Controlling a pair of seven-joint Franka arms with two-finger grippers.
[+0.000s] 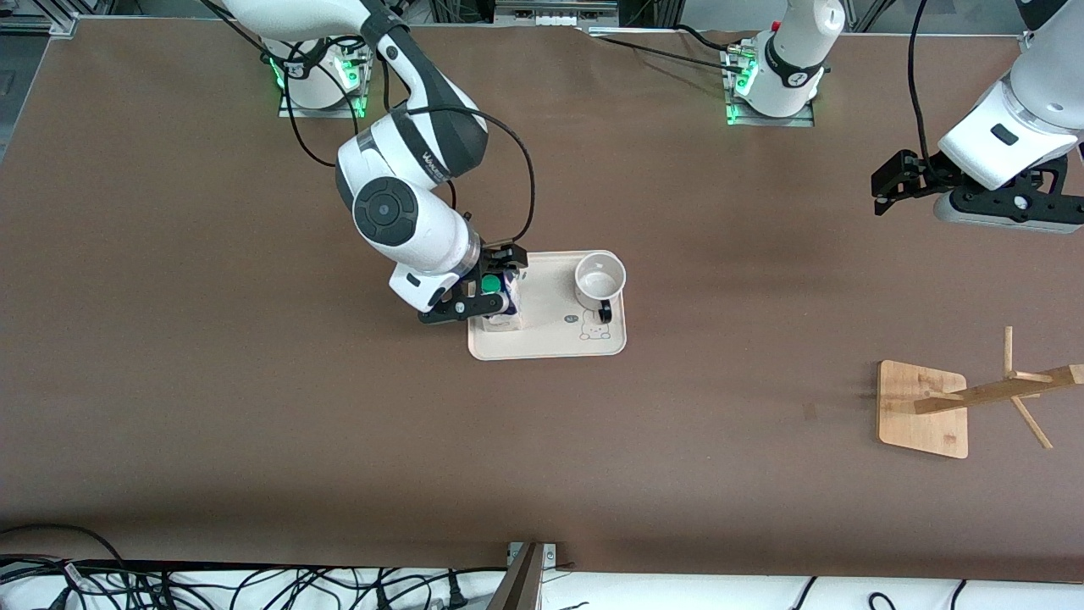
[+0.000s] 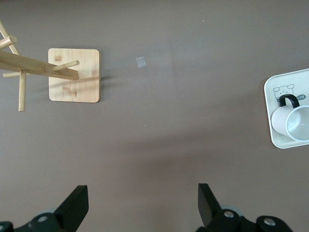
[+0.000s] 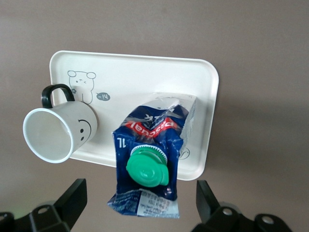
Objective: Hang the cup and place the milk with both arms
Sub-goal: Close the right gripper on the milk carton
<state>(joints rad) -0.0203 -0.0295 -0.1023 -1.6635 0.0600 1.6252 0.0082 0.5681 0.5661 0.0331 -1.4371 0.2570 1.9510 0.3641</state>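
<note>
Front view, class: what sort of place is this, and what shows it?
Probably a robotics lab bench: two arms bolted to a brown table, loose cables along its edge, and staged props, namely a tray and wooden rack.

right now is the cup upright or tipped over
Upright: the cup stands on the tray, its empty mouth facing up beside the milk.
</note>
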